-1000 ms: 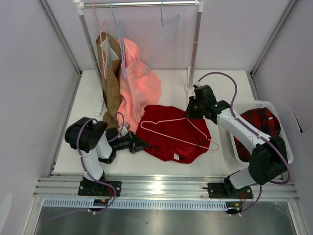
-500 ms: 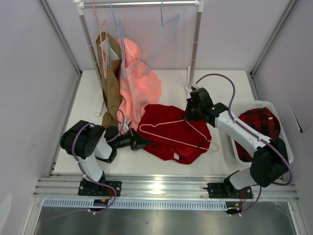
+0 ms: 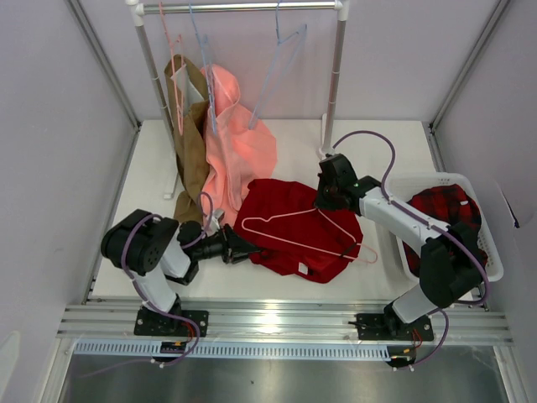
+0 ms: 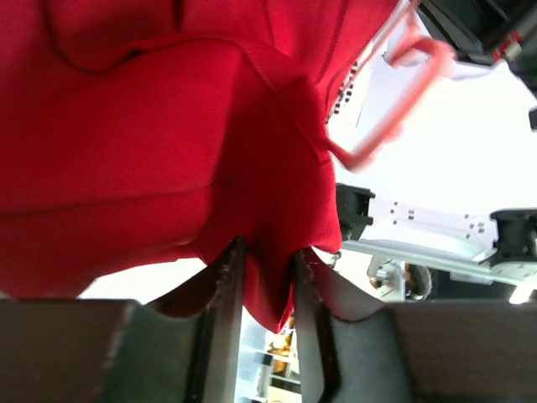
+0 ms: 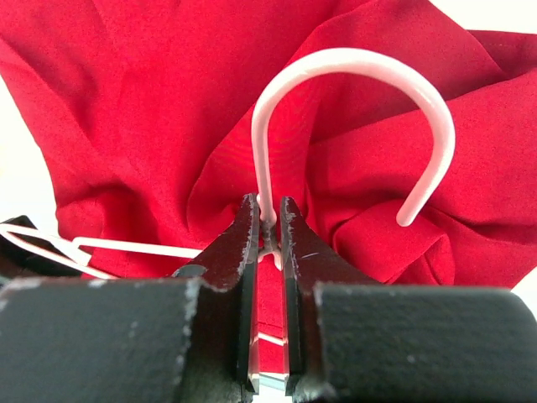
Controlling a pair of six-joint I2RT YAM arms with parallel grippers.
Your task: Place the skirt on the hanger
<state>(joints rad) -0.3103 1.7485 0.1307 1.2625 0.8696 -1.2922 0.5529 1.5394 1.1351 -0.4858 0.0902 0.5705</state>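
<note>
The dark red skirt (image 3: 294,197) lies crumpled on the white table at centre front. Above it is the pale pink hanger (image 3: 281,216), held up. My right gripper (image 3: 321,204) is shut on the hanger's neck just below the hook (image 5: 352,57), with the skirt (image 5: 151,101) spread beneath its tips (image 5: 268,206). At the skirt's left edge sits my left gripper (image 3: 245,248), low over the table. Its jaws (image 4: 267,252) stand a little apart, and a fold of the skirt (image 4: 151,126) hangs between them. A blurred part of the hanger (image 4: 403,109) shows beyond.
A clothes rack (image 3: 336,84) stands at the back with light blue hangers (image 3: 281,59), a brown garment (image 3: 189,143) and a salmon-pink garment (image 3: 243,147) draping down to the table. A white basket (image 3: 495,243) holding plaid cloth (image 3: 445,210) sits at the right.
My left gripper's jaws have parted from a tight pinch on the skirt's edge. The right gripper has lowered the hanger slightly over the skirt.
</note>
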